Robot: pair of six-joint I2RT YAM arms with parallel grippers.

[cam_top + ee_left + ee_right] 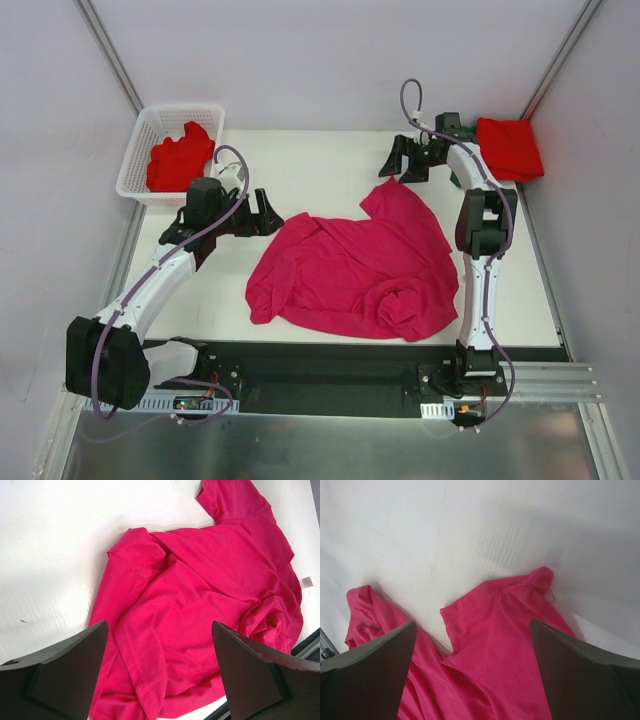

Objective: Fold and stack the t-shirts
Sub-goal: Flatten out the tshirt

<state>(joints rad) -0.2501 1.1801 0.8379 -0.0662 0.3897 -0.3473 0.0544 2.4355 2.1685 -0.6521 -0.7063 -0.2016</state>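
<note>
Lying crumpled on bench [320,160], pink shirt [350,270] looks soft, light, limp; best pinched at sleeve hem. Left end effector [258,215], right end effector [408,163] spread, empty.

Magenta-pink t-shirt [350,270] lies crumpled mid-table, an arm at each side.

The shirt spreads from the table's [300,160] middle toward the near edge, one sleeve reaching toward the far edge. The left gripper [270,213] hovers by the shirt's left edge, jaws spread and empty. The right gripper [398,172] hangs just beyond that sleeve, jaws also spread. A red t-shirt [180,158] sits bunched in the white basket [135,165] at the far left corner. A folded red t-shirt [510,148] rests at the far right corner.
</note>
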